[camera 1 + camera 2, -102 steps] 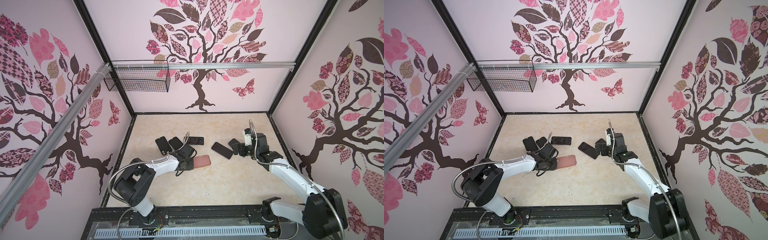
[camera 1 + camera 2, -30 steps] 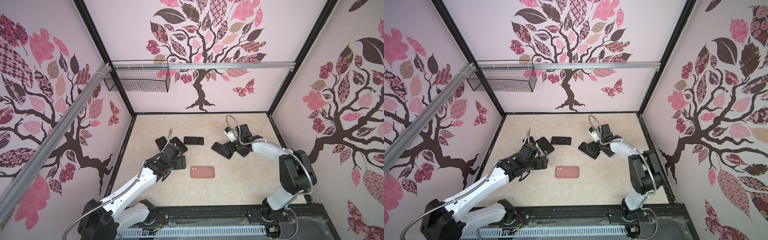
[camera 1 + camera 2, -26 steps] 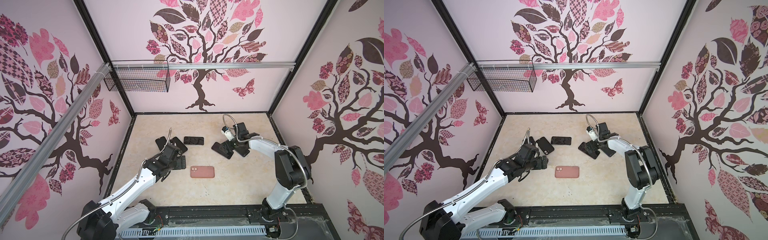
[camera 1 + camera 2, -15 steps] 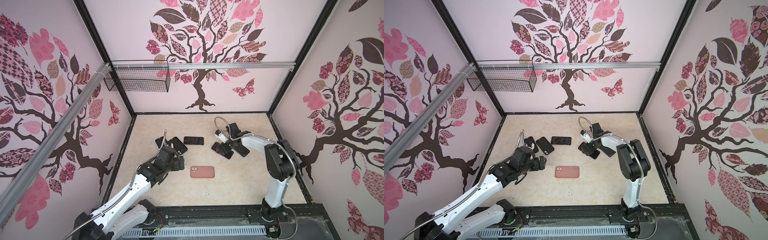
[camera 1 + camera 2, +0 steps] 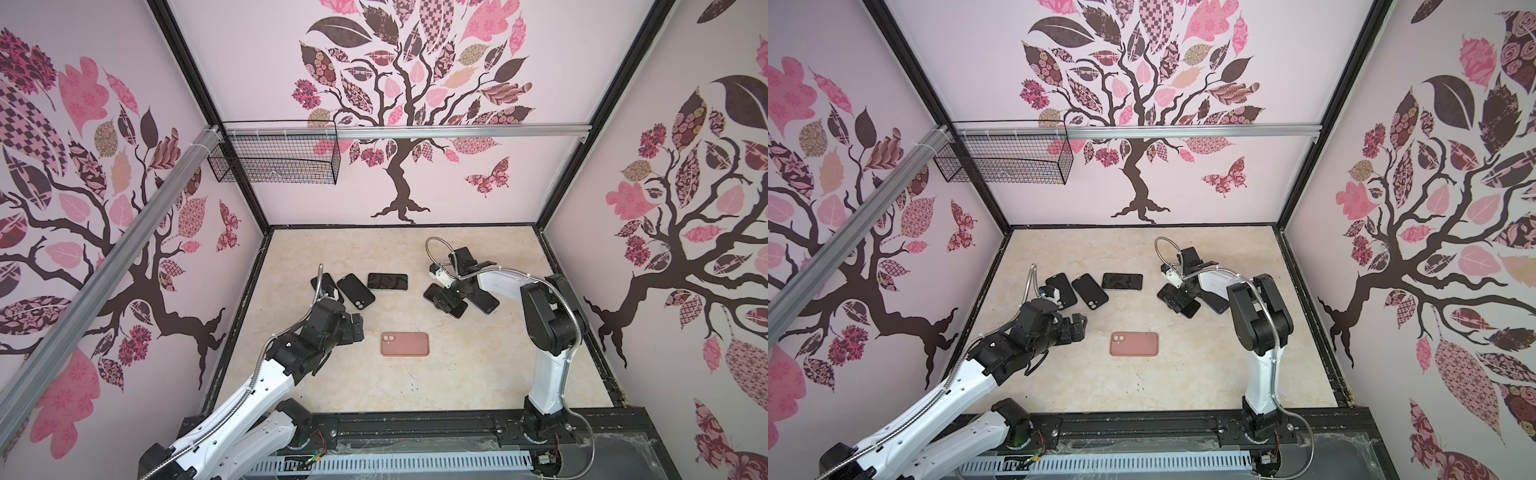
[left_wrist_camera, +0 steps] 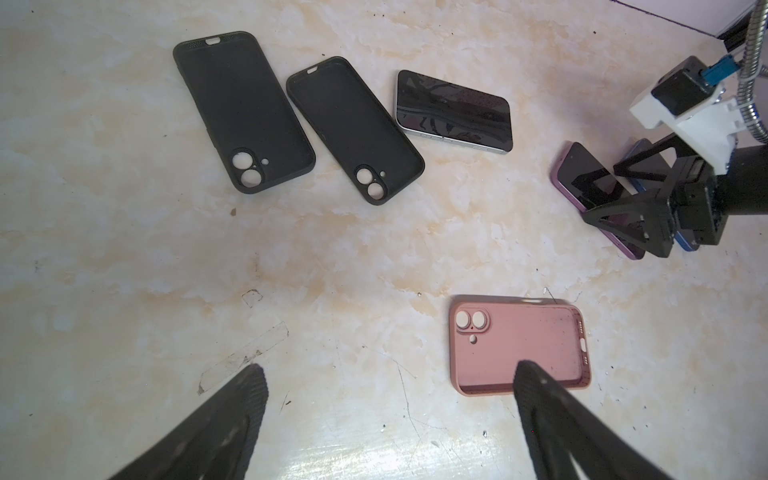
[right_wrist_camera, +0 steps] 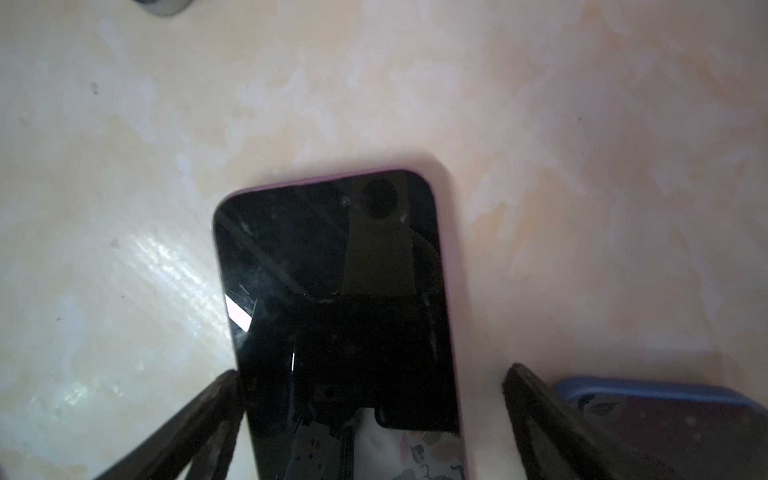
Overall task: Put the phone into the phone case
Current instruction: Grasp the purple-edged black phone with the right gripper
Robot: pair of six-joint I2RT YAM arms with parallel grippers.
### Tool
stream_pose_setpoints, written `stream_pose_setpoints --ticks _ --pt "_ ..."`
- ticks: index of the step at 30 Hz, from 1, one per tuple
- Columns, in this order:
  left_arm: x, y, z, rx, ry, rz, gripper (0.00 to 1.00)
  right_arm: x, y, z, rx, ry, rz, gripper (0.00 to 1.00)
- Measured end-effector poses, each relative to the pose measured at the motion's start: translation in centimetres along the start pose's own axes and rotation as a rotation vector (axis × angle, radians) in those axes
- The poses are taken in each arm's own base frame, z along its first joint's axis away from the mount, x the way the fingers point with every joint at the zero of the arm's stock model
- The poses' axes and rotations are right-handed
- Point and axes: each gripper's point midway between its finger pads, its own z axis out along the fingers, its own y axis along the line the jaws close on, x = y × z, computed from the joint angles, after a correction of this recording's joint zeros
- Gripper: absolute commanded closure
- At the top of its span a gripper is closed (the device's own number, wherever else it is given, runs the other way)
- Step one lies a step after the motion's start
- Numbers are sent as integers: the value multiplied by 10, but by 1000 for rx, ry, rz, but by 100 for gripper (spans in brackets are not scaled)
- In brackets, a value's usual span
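A pink phone case lies flat and hollow side up in the middle of the table. My left gripper hangs open just left of it, holding nothing. In the left wrist view one fingertip overlaps the case's near edge. A purple-edged phone lies screen up at the back right. My right gripper stands open astride it. One finger is at the phone's side and a gap shows at the other.
A blue-edged phone lies right beside the purple one, close to a right finger. Two empty black cases and a silver phone lie at the back left. A wire basket hangs on the back wall.
The pink case, earlier in my left gripper, now lies free and the left gripper has drawn back to the left. My right gripper swung left over the purple-edged phone.
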Motion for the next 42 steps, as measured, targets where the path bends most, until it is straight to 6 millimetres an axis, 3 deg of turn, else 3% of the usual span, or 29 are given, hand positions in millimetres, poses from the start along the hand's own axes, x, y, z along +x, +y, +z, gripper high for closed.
stream_pose_setpoints --ticks 9,21,42 --pt "1 3 1 -12 -2 -4 4 1 3 1 23 19 -11 1" --pt "2 3 2 -14 -3 -10 4 11 6 -4 29 89 -28 9" --pt "5 -2 7 25 -4 -16 4 12 9 -3 44 85 65 33"
